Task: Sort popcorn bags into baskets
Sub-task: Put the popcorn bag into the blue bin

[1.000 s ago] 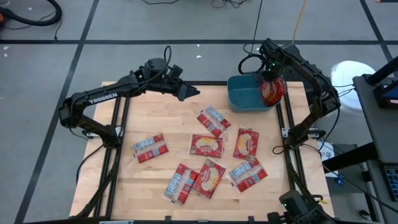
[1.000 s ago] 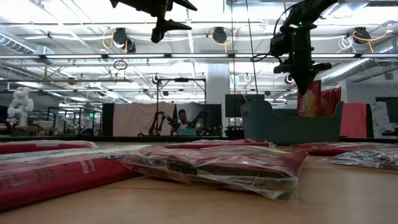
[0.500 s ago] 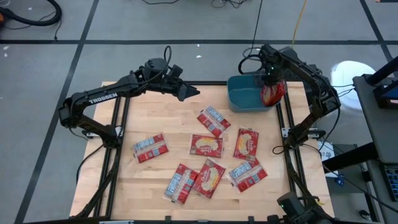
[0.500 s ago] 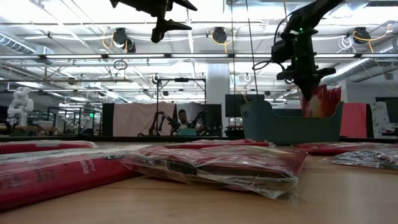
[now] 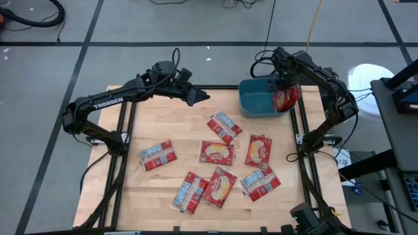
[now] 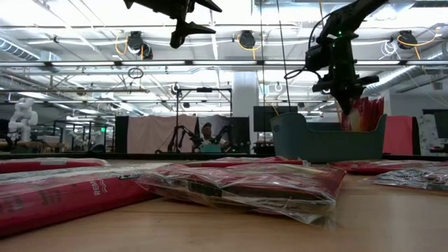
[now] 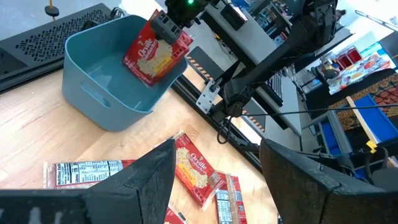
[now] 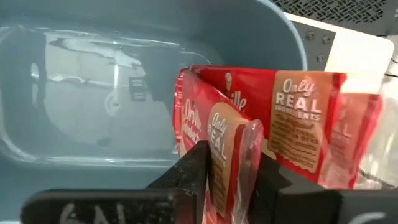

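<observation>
Overhead view: your right end effector (image 5: 285,83) sits at the upper right of the frame, above the right side of the teal basket (image 5: 256,104). Its wrist view shows the two dark fingers (image 8: 193,168) standing close on either side of the edge of a red popcorn bag (image 8: 227,155), which stands upright inside the basket beside a second bag (image 8: 305,124) leaning on the wall. The jaws are narrowly parted; whether they grip the bag or merely flank it you cannot tell. In the level view the end effector hangs over the basket's right end, the bags' red tops (image 6: 362,112) rising above the rim.

Your left end effector (image 5: 199,98) hovers at the upper centre of the frame, over the counter's (image 5: 163,189) far edge, jaws wide apart and holding nothing.

Seven bags lie flat on the counter in the lower half of the frame: one at the left (image 5: 157,155), one just below the basket (image 5: 224,126), and five clustered at centre and lower right (image 5: 217,185).
</observation>
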### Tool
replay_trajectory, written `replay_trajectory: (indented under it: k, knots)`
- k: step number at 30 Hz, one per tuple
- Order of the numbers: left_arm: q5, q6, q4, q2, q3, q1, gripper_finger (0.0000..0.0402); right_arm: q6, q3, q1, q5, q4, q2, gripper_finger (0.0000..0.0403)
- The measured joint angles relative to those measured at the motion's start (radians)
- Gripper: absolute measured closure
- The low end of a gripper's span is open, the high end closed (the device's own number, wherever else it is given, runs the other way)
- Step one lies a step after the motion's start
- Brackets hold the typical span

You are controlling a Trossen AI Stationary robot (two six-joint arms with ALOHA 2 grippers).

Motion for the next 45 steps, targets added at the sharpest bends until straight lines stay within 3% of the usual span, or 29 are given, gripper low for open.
replay_trajectory:
  k: [12, 23, 28, 32, 36, 40, 45]
  knots:
    - [0.0, 0.0, 0.0, 0.0, 0.0, 0.0, 0.0167, -0.016, 0.001, 0.034, 0.108, -0.001, 0.0, 0.0264]
    - [0.0, 0.001, 0.0, 0.0, 0.0, 0.0, 0.0167, -0.073, 0.001, 0.097, 0.324, -0.052, -0.011, 0.0261]
    - [0.0, 0.001, 0.0, 0.0, 0.0, 0.0, 0.0167, -0.073, 0.001, 0.12, 0.346, -0.044, -0.06, 0.0261]
    - [0.0, 0.002, 0.0, 0.0, 0.0, 0.0, 0.0167, -0.076, 0.001, 0.139, 0.291, -0.017, -0.131, 0.0261]
    - [0.001, 0.003, 0.0, 0.0, 0.0, 0.0, 0.0167, -0.049, 0.001, 0.163, 0.083, -0.007, -0.216, 0.0261]
    - [0.001, 0.014, -0.026, 0.0, 0.0, 0.0, 0.0167, 0.102, 0.001, 0.215, -0.082, -0.012, -0.299, 0.0261]
    - [-0.001, 0.031, -0.127, 0.0, 0.0, 0.0, 0.0167, 0.303, 0.002, 0.346, -0.217, -0.052, -0.388, 0.0261]
